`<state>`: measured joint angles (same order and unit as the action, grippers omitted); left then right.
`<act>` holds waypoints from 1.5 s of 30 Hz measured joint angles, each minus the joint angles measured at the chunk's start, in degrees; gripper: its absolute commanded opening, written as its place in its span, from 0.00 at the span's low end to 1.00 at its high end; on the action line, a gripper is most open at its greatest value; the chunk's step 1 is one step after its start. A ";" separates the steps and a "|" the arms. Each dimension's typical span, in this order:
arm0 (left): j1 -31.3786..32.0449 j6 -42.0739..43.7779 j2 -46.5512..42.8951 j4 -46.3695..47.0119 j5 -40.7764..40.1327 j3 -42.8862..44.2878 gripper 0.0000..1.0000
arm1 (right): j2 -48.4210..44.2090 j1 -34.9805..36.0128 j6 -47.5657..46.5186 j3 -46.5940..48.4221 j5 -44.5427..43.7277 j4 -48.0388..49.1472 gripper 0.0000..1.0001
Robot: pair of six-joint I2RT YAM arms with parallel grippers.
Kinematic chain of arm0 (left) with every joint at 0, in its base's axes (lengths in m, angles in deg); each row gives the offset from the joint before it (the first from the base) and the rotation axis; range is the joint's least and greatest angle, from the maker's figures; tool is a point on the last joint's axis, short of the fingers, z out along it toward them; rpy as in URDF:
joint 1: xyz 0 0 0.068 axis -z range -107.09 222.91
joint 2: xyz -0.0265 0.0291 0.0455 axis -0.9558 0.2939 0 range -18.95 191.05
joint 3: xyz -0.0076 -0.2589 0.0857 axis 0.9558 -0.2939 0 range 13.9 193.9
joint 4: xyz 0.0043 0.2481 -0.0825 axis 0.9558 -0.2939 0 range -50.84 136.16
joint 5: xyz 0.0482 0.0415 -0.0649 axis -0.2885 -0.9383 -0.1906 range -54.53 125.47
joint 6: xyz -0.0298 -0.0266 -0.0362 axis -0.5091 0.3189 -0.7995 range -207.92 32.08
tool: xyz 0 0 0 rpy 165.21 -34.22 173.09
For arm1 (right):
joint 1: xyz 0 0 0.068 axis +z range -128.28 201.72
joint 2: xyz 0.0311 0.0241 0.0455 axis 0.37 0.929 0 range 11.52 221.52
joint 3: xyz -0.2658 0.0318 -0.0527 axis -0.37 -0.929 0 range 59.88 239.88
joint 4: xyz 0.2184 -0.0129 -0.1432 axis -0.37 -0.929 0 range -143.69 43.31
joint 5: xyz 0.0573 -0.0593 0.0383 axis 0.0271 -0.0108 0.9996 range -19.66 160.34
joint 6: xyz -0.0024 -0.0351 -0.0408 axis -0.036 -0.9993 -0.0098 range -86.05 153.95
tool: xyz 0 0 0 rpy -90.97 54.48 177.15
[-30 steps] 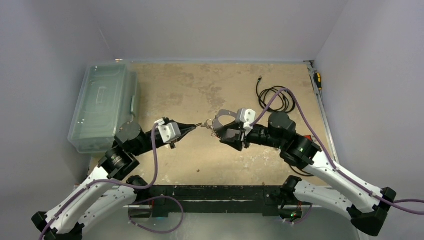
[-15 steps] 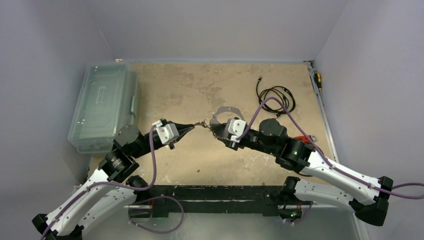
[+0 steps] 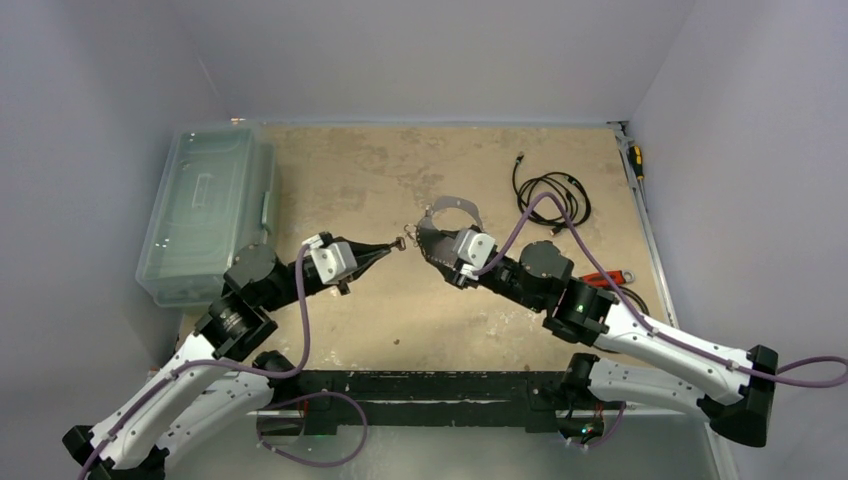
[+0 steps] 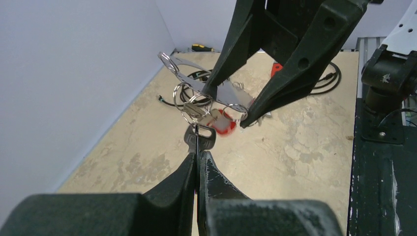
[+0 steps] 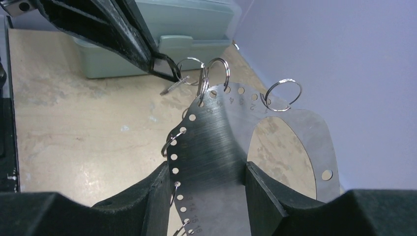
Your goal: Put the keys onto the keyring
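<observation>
The keyring was finished in brushed silver and edged with a row of punched holes. A black-headed key and a red-headed key were seen. The table was mottled in tan.

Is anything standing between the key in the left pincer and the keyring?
Nothing visible does. The left pincer holds the key in the air close to the keyring, which the right pincer grips; no other thing lies between.
</observation>
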<state>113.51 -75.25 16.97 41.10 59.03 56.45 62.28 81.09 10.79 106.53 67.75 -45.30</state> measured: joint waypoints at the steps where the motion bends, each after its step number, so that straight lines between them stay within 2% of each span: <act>1: 0.00 0.02 -0.31 0.02 -0.22 0.15 0.00 | 0.28 0.04 0.63 -0.52 0.17 1.62 0.00; 6: 0.00 0.09 -1.20 0.20 -1.33 0.46 0.00 | -0.94 0.02 2.86 -6.84 1.03 9.07 0.00; 12: 0.02 0.68 -2.08 -0.61 -3.80 0.55 0.00 | -0.68 0.04 3.67 -7.56 1.07 9.81 0.00; 18: 0.02 1.42 -3.13 -0.63 -5.64 0.55 0.00 | -0.68 0.15 4.00 -7.56 2.36 10.12 0.08; 24: 0.04 1.77 -3.58 -0.63 -6.29 0.55 0.00 | -0.59 0.26 4.92 -7.56 3.72 10.64 0.37; 29: 0.04 1.92 -2.67 -0.63 -7.50 0.55 0.00 | -0.50 0.24 6.88 -7.76 4.11 10.80 0.51; 34: 0.04 1.92 -1.55 -0.57 -8.87 0.55 0.00 | -0.52 0.24 9.77 -9.35 4.63 11.54 0.77; 36: 0.02 1.92 -1.07 -0.59 -9.77 0.55 0.00 | -0.57 0.24 11.04 -10.21 4.68 11.54 0.82; 39: 0.02 1.92 -0.35 -0.55 -10.73 0.55 0.00 | -0.59 0.24 12.81 -10.84 4.66 11.43 0.95; 45: 0.00 1.92 1.25 -0.46 -11.93 0.55 0.00 | -1.90 0.24 16.22 -12.02 4.61 11.39 0.98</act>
<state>113.51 -73.33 18.22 40.64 47.09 56.99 60.38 81.33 27.01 94.51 72.36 -33.91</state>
